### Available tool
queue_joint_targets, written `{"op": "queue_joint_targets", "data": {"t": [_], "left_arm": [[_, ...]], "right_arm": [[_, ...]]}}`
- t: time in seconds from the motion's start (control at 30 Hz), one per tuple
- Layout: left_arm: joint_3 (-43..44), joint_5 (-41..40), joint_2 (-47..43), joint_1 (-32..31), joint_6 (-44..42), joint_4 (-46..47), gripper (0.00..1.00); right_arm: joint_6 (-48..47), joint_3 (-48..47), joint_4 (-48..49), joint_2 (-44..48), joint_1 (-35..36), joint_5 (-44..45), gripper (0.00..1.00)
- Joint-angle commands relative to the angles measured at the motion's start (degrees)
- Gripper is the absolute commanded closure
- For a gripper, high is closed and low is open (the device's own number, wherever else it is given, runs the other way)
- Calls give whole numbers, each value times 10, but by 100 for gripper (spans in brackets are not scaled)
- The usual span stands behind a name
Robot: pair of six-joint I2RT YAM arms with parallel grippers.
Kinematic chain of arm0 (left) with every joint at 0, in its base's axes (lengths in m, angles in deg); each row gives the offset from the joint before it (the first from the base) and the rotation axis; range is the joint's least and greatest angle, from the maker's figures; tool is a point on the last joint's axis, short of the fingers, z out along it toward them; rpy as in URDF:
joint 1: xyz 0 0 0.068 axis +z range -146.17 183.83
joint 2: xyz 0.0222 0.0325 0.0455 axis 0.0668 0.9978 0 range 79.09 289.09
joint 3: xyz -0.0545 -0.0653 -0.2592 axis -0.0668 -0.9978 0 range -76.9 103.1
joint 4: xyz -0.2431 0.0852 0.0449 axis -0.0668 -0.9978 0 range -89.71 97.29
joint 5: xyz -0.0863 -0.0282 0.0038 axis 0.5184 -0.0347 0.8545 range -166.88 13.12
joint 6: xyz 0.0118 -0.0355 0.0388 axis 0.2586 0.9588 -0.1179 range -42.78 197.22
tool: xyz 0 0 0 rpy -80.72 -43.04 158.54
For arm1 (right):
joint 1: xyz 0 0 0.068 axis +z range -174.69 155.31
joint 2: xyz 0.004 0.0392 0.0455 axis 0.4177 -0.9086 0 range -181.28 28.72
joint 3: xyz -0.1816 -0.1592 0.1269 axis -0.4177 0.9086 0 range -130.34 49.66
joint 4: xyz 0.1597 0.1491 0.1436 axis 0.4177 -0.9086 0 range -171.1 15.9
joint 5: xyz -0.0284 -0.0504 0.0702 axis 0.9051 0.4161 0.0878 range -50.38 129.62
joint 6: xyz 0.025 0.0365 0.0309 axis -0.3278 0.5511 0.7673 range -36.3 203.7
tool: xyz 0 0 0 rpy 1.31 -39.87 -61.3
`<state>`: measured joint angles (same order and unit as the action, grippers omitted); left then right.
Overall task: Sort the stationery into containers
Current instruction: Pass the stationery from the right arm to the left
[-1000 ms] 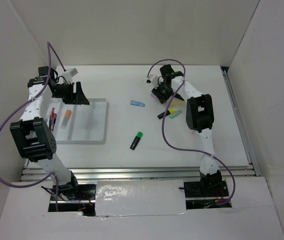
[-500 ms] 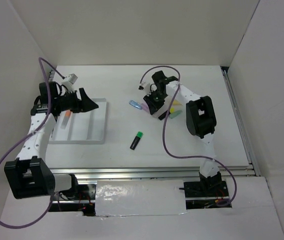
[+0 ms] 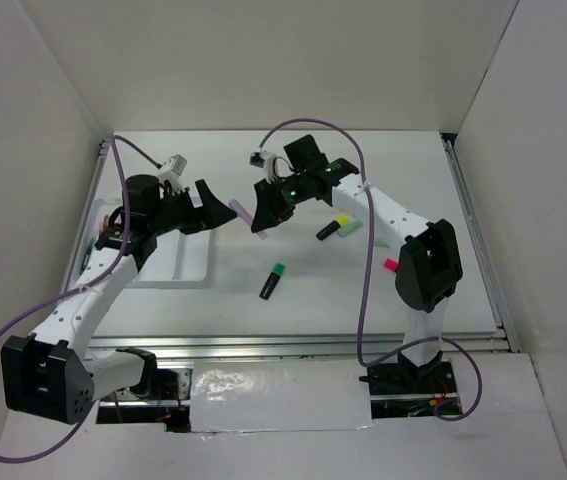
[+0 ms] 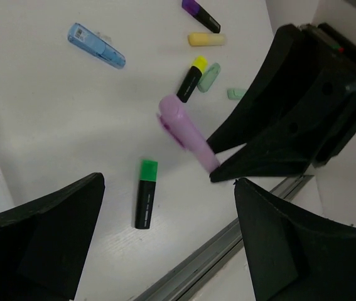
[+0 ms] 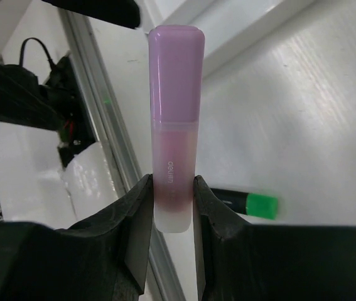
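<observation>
Mid-air handover above the table: my right gripper (image 5: 171, 210) pinches the lilac highlighter (image 5: 176, 106) by one end, its free end pointing at my left gripper (image 3: 211, 205), whose jaws stand wide and empty just beside it. The step in hand, as I judge it, is passing this pen across for the white tray (image 3: 188, 258) at the left; next, my left jaws must close on the free end before my right lets go. The tray's compartments lie largely hidden behind my left arm; a pink item (image 3: 391, 265) by my right arm is too small to identify.
</observation>
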<state>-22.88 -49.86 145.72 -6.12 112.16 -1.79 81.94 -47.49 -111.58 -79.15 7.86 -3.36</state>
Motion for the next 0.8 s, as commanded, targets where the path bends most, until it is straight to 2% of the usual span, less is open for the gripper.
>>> {"op": "queue_joint_targets", "data": {"t": [0.0,0.13,0.2,0.3,0.33,0.4,0.43,0.5,0.53,0.57,0.63,0.67,0.7,0.77], "left_arm": [[-6,-25,0,-11,57,63,4],[-7,-16,23,-23,69,67,7],[-14,-10,33,-23,75,73,13],[-26,10,46,-25,87,86,27],[-29,14,49,-24,93,104,36],[-36,15,52,-24,93,106,45],[-36,15,48,-23,90,100,52],[-33,14,44,-23,82,95,60],[-30,14,41,-23,73,93,68],[-29,15,39,-21,68,76,73],[-21,21,34,-11,57,67,85],[-16,22,33,-6,49,51,89],[-7,25,32,10,22,36,92],[41,36,42,32,-28,-54,100]], "right_arm": [[50,13,46,27,27,-20,100],[60,7,50,29,41,-13,100],[63,1,51,27,49,-13,100],[68,-10,50,23,57,-15,100],[68,-13,49,21,59,-13,100],[69,-21,47,17,61,-13,100],[71,-22,46,15,61,-14,100],[71,-25,45,12,61,-15,100],[73,-24,45,13,60,-17,99],[73,-23,48,13,60,-18,96],[73,-23,48,13,62,-19,79],[73,-22,47,13,61,-17,69],[71,-20,44,14,61,-14,53],[55,-16,29,19,59,-3,47]]}}
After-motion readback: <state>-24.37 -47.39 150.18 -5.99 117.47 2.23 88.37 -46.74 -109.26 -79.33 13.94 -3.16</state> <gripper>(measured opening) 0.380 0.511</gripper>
